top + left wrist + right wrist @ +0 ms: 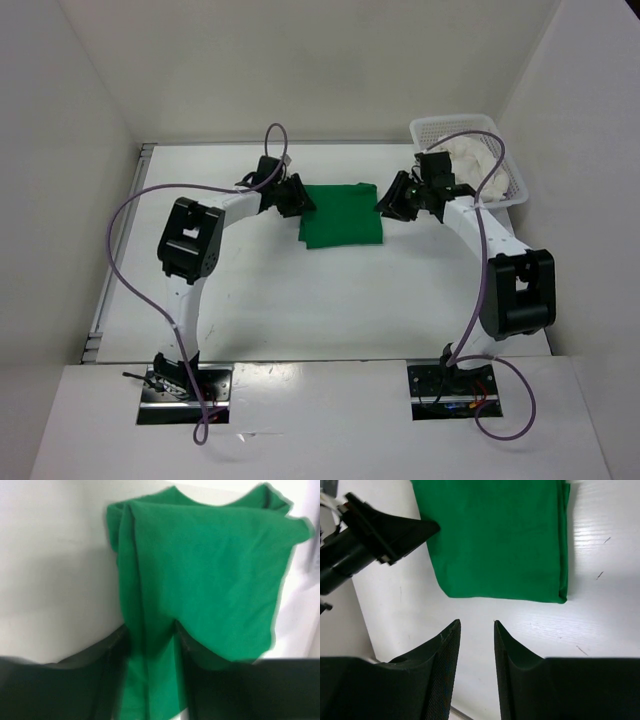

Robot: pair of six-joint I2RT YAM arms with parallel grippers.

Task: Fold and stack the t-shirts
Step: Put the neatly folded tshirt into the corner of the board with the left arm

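Your green t-shirt [342, 216] lies folded into a flat rectangle on the table [300, 300], at 12 o'clock from the arm bases and between the two grippers. Your left gripper [302, 199] sits at the shirt's 9 o'clock edge. In its wrist view a doubled fold of the green cloth runs straight through the gap between its fingers [112, 650], which stand partly apart, and you cannot tell whether they pinch it or merely straddle it. Your right gripper [386, 203] is at the shirt's 3 o'clock edge, jaws partly open with only bare table between them, holding nothing. The shirt's edge lies just beyond its fingertips, apart from them. Over at 1 o'clock, in the far corner, the white mesh basket [450, 121] holds a bunched white t-shirt [468, 158]
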